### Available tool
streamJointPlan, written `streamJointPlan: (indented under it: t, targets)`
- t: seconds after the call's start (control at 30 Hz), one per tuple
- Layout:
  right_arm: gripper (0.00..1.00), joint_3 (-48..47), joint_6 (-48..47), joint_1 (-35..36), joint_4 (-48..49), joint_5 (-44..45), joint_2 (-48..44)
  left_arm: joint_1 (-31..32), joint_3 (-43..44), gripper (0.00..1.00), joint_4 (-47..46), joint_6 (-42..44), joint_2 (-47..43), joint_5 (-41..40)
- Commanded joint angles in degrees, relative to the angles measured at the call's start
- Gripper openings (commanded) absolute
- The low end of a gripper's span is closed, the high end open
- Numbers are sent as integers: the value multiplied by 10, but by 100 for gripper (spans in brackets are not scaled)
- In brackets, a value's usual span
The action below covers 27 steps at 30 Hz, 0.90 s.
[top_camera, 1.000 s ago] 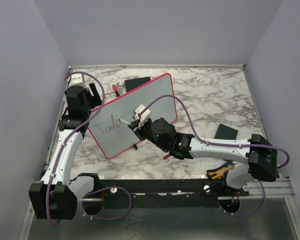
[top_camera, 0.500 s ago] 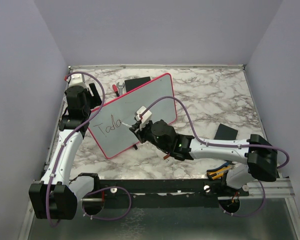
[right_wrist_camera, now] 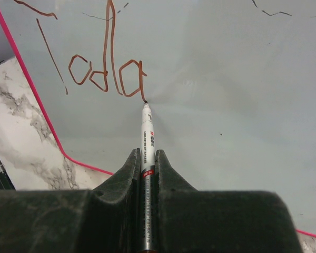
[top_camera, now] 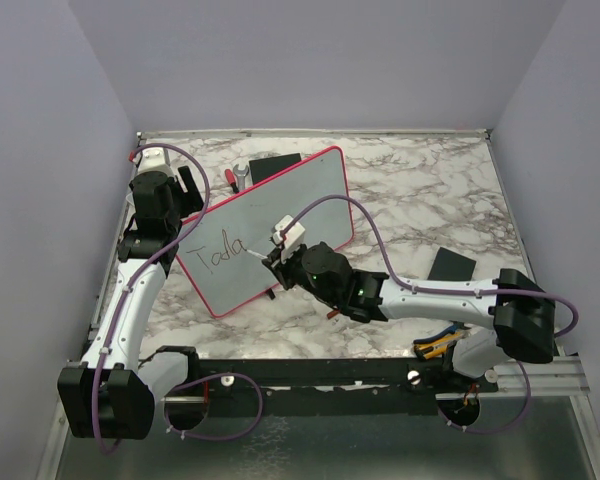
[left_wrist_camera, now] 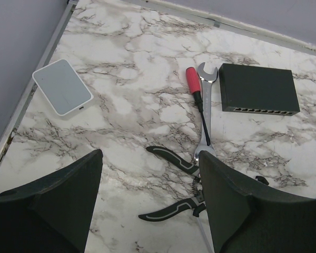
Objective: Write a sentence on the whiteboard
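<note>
The whiteboard (top_camera: 305,195), pink-framed, stands tilted on the marble table left of centre. It bears brown lettering "Toda" (top_camera: 222,256), which also shows in the right wrist view (right_wrist_camera: 108,74). My right gripper (top_camera: 276,260) is shut on a white marker (right_wrist_camera: 146,138) in the right wrist view (right_wrist_camera: 146,158). The marker's tip touches the board (right_wrist_camera: 226,105) at the foot of the "a". My left gripper (top_camera: 165,215) is behind the board's left end. In the left wrist view it is open and empty (left_wrist_camera: 150,200), its fingers (left_wrist_camera: 68,195) wide apart.
Behind the board lie a red-handled screwdriver (left_wrist_camera: 194,87), a wrench (left_wrist_camera: 205,105), black-handled pliers (left_wrist_camera: 176,174), a black box (left_wrist_camera: 258,89) and a small white device (left_wrist_camera: 62,87). A dark pad (top_camera: 451,264) lies to the right. An orange-handled tool (top_camera: 435,347) lies by the right arm's base.
My right gripper has shifted slightly down and toward the near side with the marker, closing the stroke of the "a". The left arm and the board have not moved.
</note>
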State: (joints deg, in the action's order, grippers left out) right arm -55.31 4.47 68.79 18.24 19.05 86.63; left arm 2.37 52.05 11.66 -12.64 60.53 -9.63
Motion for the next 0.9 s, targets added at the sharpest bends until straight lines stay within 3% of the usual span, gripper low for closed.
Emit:
streamJointPlan:
  t: [0.0,0.33,0.87]
  targets:
    - [0,9,-5,-4,-17,50,-15,2,-9,75,8,0,-3,13]
    - [0,22,-8,-4,-10,27,-70,2,-9,75,8,-1,-2,13]
    - [0,-11,-33,-4,37,23,-31,1,-9,75,8,-1,0,15]
